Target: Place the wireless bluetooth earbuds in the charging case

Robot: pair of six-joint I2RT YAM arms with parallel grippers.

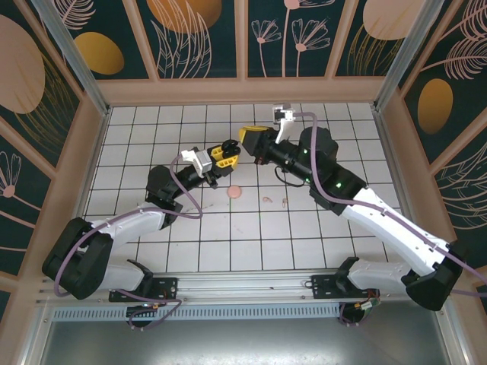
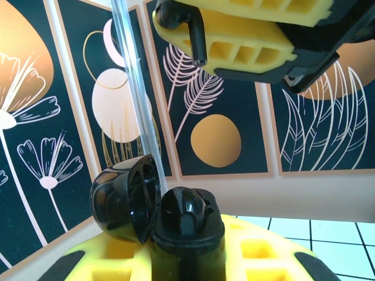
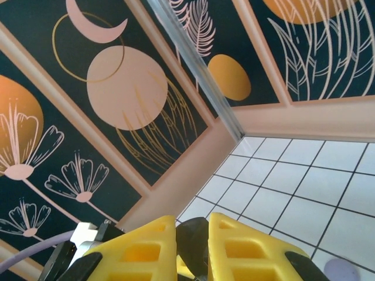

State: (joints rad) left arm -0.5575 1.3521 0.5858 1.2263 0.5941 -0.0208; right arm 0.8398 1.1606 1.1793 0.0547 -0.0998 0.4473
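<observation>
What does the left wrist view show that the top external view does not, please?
Left wrist view: the black case sits open in the left pincer, its lid swung to the left, and the right pincer holds a black earbud above it, stem pointing down. Top external view: a round pink case and two pink earbuds lie on the tiled table. Shared: the two pincers meeting closely above the table.

From 6 o'clock, the top view looks steeply down over the whole bench (image 1: pixel 152 129). Both wrist views sit close and tilt somewhat downward. The left faces about 1 o'clock and catches the right hand (image 2: pixel 176 20); the right faces about 10.
</observation>
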